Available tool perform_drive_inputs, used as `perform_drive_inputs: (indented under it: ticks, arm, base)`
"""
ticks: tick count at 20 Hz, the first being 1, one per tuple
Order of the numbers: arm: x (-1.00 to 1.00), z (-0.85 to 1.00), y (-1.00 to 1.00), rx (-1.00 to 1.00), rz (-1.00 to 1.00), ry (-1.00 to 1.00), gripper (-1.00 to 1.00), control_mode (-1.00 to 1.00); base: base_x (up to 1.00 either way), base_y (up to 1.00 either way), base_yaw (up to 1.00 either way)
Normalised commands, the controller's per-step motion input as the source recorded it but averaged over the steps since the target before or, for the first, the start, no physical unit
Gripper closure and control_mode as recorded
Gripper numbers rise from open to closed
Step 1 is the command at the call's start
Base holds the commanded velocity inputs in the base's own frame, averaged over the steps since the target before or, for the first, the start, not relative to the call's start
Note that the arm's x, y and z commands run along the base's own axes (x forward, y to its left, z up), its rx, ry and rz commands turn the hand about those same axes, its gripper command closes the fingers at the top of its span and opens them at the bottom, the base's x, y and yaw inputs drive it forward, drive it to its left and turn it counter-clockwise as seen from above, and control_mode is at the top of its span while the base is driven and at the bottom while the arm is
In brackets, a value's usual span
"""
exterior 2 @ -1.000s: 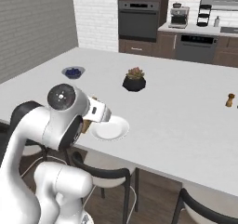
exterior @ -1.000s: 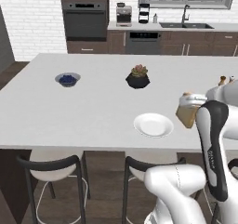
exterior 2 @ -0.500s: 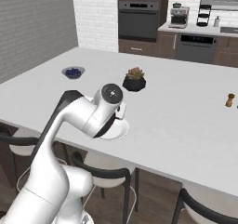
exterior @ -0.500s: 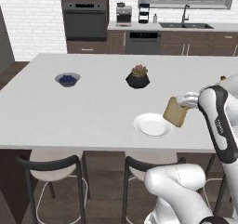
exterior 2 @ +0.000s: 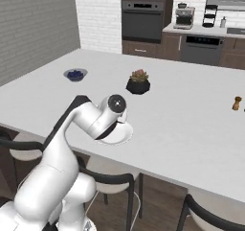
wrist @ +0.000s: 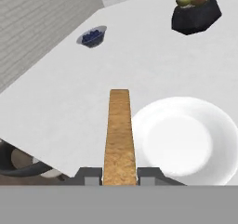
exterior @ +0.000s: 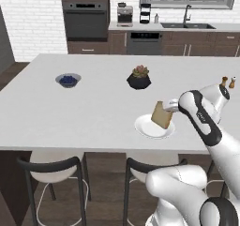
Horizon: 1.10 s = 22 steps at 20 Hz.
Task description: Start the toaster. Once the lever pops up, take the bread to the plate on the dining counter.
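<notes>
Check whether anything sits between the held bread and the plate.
Nothing visible does. The pincer holds the bread on edge just above the plate, whose white top is bare. The potted plant and berry bowl stand farther off on the counter.

- Bread (exterior: 162, 115): tan square slice with darker crust, held on edge and tilted, right of frame centre in the left base view, over the near part of the plate.
- Plate (exterior: 154, 126): round, plain white, flat on the pale counter (exterior: 93, 103) near its front edge.
</notes>
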Motion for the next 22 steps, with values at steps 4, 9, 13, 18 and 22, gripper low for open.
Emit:
perform_drive_inputs:
  ticks: [4,9,13,18,22]
  arm:
    - [0.13,-0.39,0.00,0.00,0.03,-0.07,1.00,-1.00]
    - [0.26,-0.14,0.00,-0.01,0.03,-0.05,1.00,-1.00]
    - [0.07,-0.12,0.18,-0.05,0.04,-0.03,1.00,-1.00]
    - [0.27,-0.15,0.16,-0.10,0.06,0.00,1.00,-1.00]
    - [0.26,-0.18,0.20,-0.14,0.07,0.00,1.00,-1.00]
  base:
    - [0.00,0.00,0.00]
    - [0.00,0.00,0.00]
    - [0.00,0.00,0.00]
    - [0.00,0.00,0.00]
    - [0.00,0.00,0.00]
